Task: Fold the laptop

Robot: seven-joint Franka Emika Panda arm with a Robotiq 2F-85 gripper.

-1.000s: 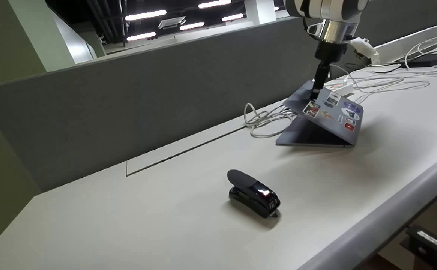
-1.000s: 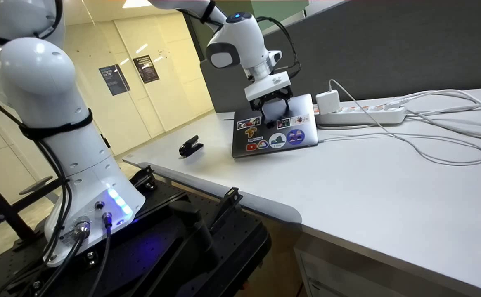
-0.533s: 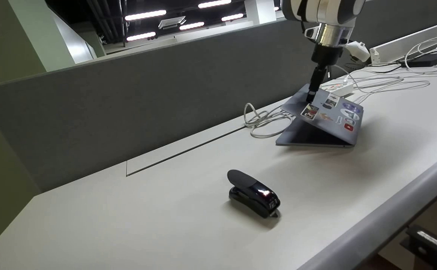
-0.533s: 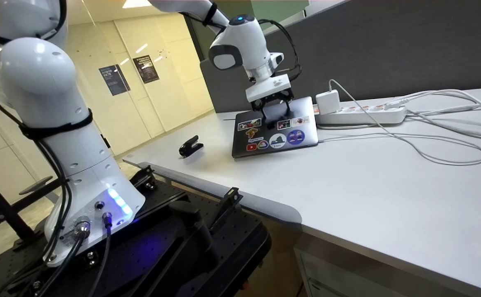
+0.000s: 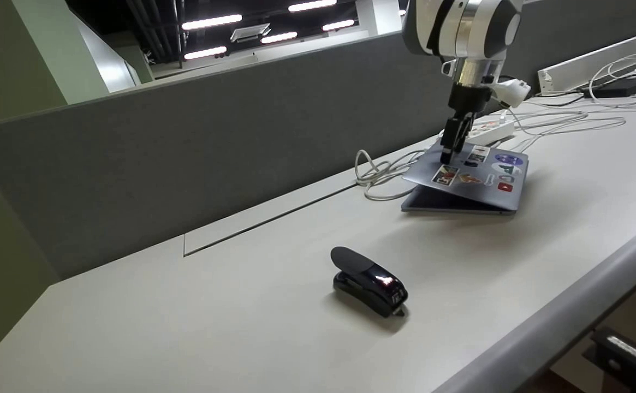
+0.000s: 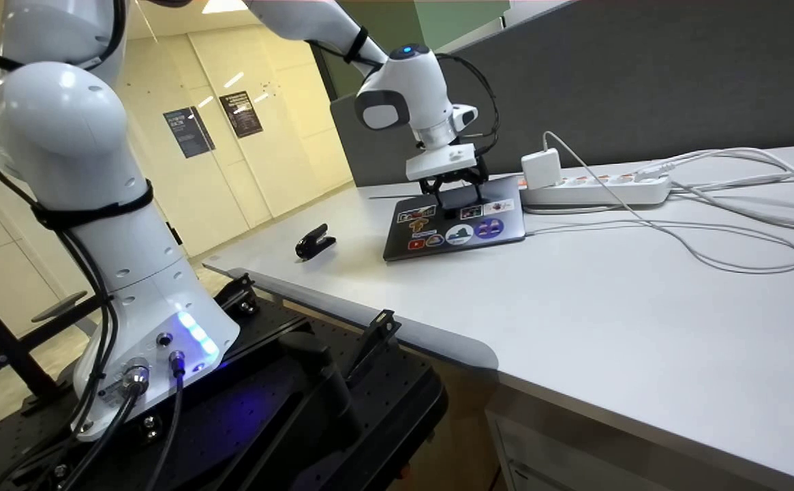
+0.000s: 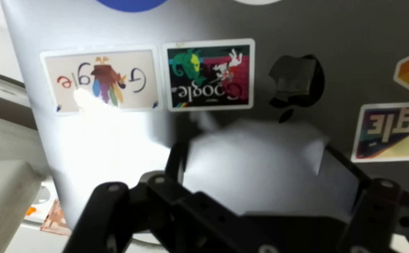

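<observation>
The silver-grey laptop (image 5: 468, 188) is partly closed on the desk, its stickered lid slanting over the base at a low angle. In an exterior view a dark wedge shows between lid and base (image 5: 427, 202). The lid also shows in an exterior view (image 6: 448, 221) and fills most of the wrist view (image 7: 208, 21). My gripper (image 5: 446, 158) is above the lid near its free edge, fingertips down at its outer face and seemingly touching it. In an exterior view (image 6: 460, 202) and the wrist view (image 7: 253, 149) the fingers stand wide apart with nothing between them. Screen and keyboard are hidden.
A black stapler-like object (image 5: 369, 281) lies on the desk, also visible in an exterior view (image 6: 315, 242). A white power strip (image 6: 608, 191) with a charger (image 6: 541, 169) stands beside the laptop. Loose cables (image 5: 383, 177) lie behind it. A grey partition (image 5: 241, 153) borders the desk.
My gripper has moved down with the laptop lid, which now slants lower towards the base. The base and the stapler-like object have not moved.
</observation>
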